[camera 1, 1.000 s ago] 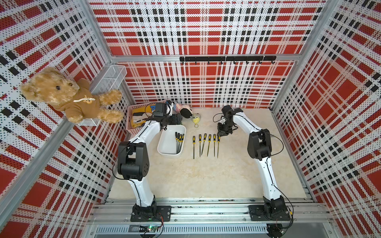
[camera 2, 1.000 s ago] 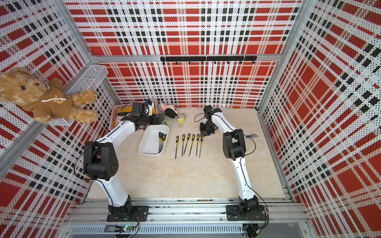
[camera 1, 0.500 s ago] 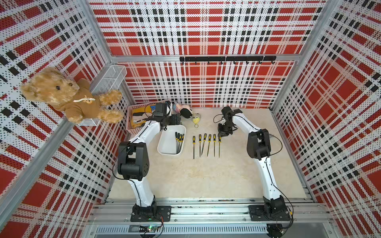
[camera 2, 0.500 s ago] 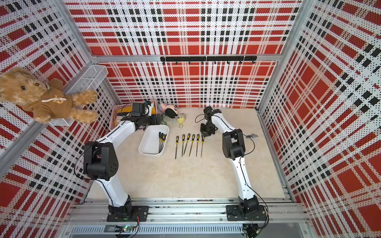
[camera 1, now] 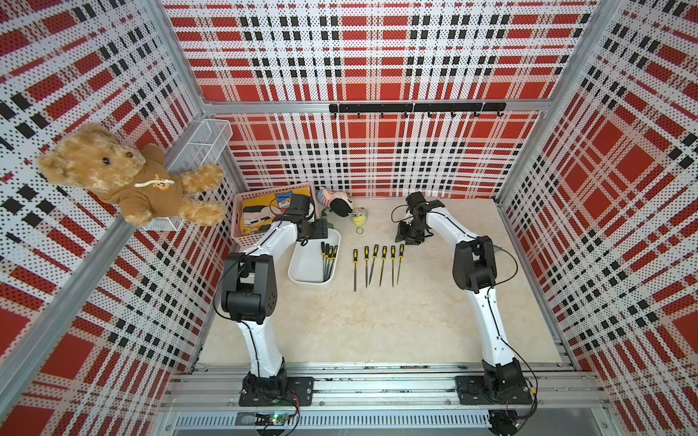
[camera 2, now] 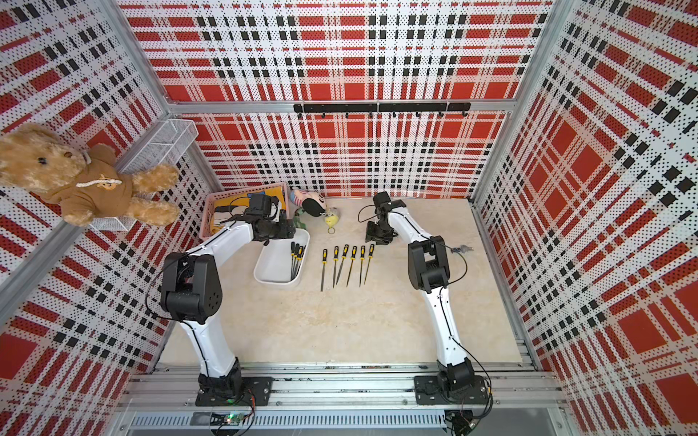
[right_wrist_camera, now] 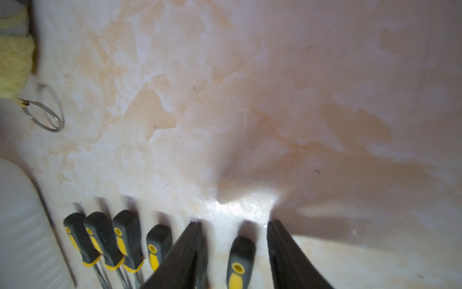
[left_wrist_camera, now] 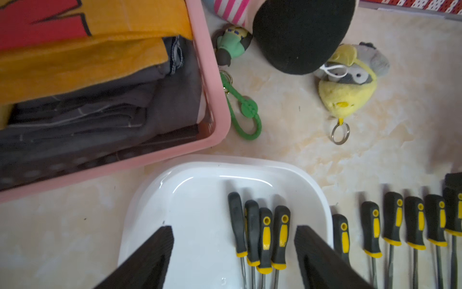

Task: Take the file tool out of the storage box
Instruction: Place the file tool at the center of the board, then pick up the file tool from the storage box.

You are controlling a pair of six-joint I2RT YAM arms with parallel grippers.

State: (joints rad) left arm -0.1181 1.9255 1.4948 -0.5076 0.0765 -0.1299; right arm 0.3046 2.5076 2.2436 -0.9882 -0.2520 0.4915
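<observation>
The storage box (camera 1: 306, 266) (camera 2: 274, 266) is a shallow white tub on the table, with several black-and-yellow file tools (camera 1: 328, 260) (left_wrist_camera: 265, 232) lying along its right side. My left gripper (left_wrist_camera: 233, 232) (camera 1: 313, 230) hovers open over the box's far end, its fingers well apart on either side of the handles. Several more files (camera 1: 377, 264) lie in a row on the table right of the box. My right gripper (right_wrist_camera: 234, 225) (camera 1: 408, 238) is open and straddles the handle of the rightmost file (right_wrist_camera: 240, 260) (camera 1: 401, 251), which rests on the table.
A pink basket (camera 1: 241, 204) of folded clothes stands just behind the box. Plush toys (camera 1: 340, 204), a yellow keyring plush (camera 1: 359, 219) and a green keychain (left_wrist_camera: 245, 110) lie at the back. A teddy bear (camera 1: 113, 170) sits in a wire basket on the left wall.
My right gripper has opened off the rightmost file's handle, and that file now lies at the end of the row. The left gripper's fingers have drawn in a little.
</observation>
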